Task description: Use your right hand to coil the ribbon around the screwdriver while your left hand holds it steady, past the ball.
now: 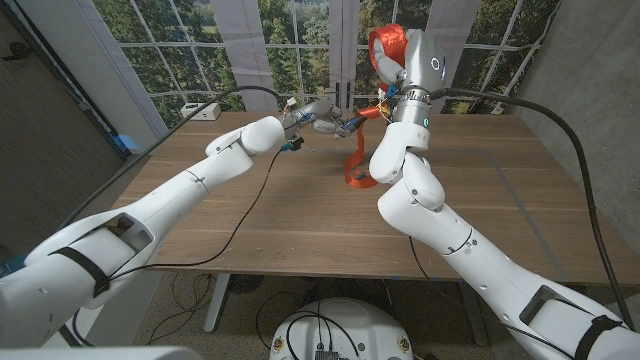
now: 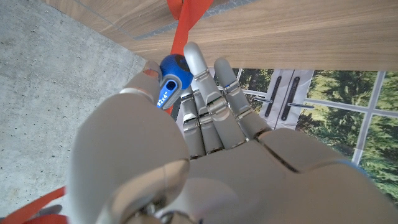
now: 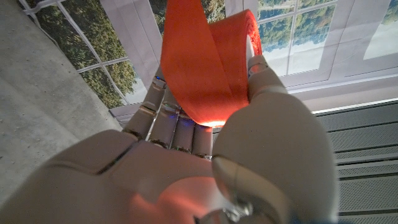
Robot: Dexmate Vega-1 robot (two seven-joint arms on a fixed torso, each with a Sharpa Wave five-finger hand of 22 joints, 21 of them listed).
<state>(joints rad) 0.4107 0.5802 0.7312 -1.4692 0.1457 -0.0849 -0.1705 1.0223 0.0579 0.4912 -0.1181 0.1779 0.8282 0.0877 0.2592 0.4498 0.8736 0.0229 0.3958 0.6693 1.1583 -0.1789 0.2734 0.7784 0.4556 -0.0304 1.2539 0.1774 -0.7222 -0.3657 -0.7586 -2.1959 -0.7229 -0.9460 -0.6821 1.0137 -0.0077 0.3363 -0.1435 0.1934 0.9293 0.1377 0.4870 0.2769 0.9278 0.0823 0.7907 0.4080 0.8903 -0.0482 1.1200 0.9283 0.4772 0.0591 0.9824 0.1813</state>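
The left hand [image 1: 318, 122] is out over the far part of the table [image 1: 250, 210], fingers closed around the screwdriver [image 1: 352, 121], which sticks out sideways from it toward the right arm. In the left wrist view that hand [image 2: 205, 124] has its fingers [image 2: 198, 68] pressed together, with the tool's blue handle [image 2: 166, 93] just beside them; it bears small white lettering I cannot read. A round blue shape sits touching that handle end, and I cannot tell whether it is the ball or part of the handle. The right hand [image 1: 392, 50] is raised well above the left hand and a little beyond the screwdriver's free end, gripping a roll of red ribbon [image 1: 385, 45]. In the right wrist view the ribbon [image 3: 205, 62] runs broad and flat over that hand [image 3: 249, 143], pinched between the thumb and the fingers [image 3: 155, 118]. From the raised hand the ribbon drops past the screwdriver and on to the table, where more of it lies in a loose curl below the tool, just beside the right forearm. Whether any turn is wrapped around the shaft I cannot tell. Behind the table stand large windows [image 1: 190, 40] with trees outside.
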